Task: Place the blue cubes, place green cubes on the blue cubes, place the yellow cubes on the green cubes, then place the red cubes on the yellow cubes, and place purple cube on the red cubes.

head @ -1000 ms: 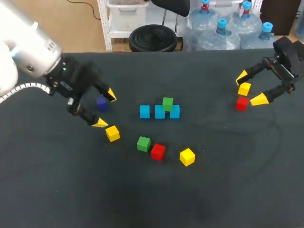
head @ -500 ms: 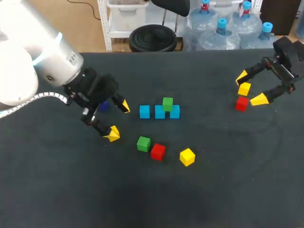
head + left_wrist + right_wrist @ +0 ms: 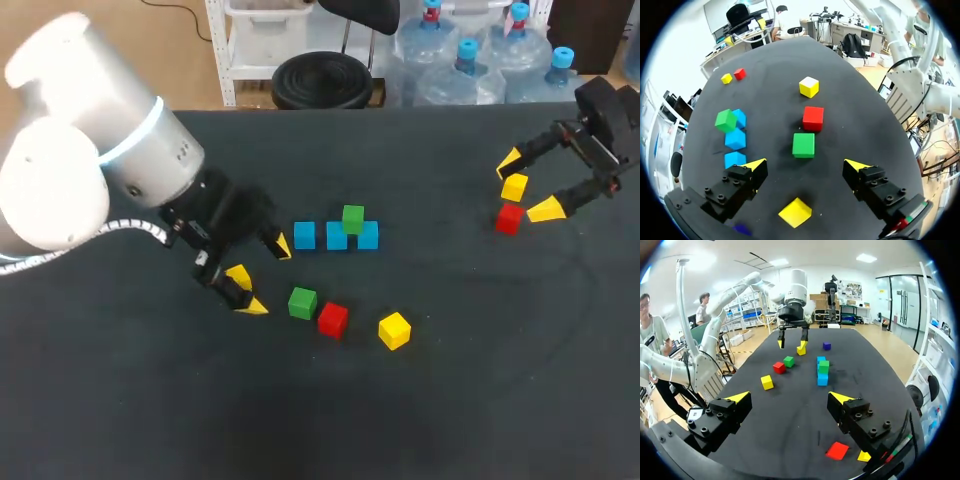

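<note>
Swung left gripper (image 3: 266, 275) closer to loose green cube (image 3: 302, 302), jaws apart, right gripper (image 3: 527, 185) still. Likely light, rigid; pinch flat opposite faces.

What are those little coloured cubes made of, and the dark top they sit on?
The cubes, like the red cube and green cube side by side, look like painted wood or hard plastic: crisp edges, flat even colour, little shine. I cannot tell which. The table top looks like matt dark cloth or felt, faintly creased.
</note>
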Robot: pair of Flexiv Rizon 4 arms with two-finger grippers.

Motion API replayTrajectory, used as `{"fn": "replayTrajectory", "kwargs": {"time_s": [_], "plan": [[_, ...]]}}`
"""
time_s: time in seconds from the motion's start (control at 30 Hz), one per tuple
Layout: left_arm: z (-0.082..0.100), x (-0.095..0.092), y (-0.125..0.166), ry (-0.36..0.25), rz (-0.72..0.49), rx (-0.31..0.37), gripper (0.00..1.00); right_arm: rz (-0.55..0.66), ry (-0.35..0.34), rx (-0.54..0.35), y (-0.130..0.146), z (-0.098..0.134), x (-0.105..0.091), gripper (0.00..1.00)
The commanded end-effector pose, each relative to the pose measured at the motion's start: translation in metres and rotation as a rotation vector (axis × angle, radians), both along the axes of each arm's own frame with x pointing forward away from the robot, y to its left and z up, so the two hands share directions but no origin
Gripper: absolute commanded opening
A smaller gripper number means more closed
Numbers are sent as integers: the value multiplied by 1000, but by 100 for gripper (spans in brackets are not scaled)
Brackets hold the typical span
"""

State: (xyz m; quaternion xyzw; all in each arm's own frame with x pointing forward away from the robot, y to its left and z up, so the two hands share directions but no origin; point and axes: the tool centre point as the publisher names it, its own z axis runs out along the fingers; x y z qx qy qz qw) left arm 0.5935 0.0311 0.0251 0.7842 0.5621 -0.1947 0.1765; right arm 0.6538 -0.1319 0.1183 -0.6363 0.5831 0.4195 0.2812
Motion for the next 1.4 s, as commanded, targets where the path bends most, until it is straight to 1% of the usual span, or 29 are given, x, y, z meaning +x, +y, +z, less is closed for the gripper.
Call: {"fn": "replayTrajectory", "kwargs": {"time_s": [0.03,0.27,0.33,0.57,0.93,0.97,1.03,1.13,1.23,1.37,1.4], "plan": [[-8,-1,-7,3,8,14,100,0,-1,1,0,-1,0,100],[-17,-4,-14,3,7,24,100,0,-1,1,0,-1,0,100],[-20,-3,-16,7,9,37,100,0,-1,1,0,-1,0,100],[-23,2,-17,-2,13,38,100,0,-1,1,0,-1,0,100],[-30,7,-23,5,33,43,100,0,-1,1,0,-1,0,100],[-30,7,-24,5,33,42,95,0,-1,1,0,-1,0,100],[-30,7,-26,5,33,39,77,0,-1,1,0,-1,0,100],[-31,7,-28,6,32,37,79,0,-1,1,0,-1,0,100],[-30,8,-30,6,30,36,74,0,-1,1,0,-1,0,100],[-31,8,-31,7,28,36,73,0,-1,1,0,-1,0,100],[-32,8,-31,8,28,37,59,0,-1,1,0,-1,0,100]]}}
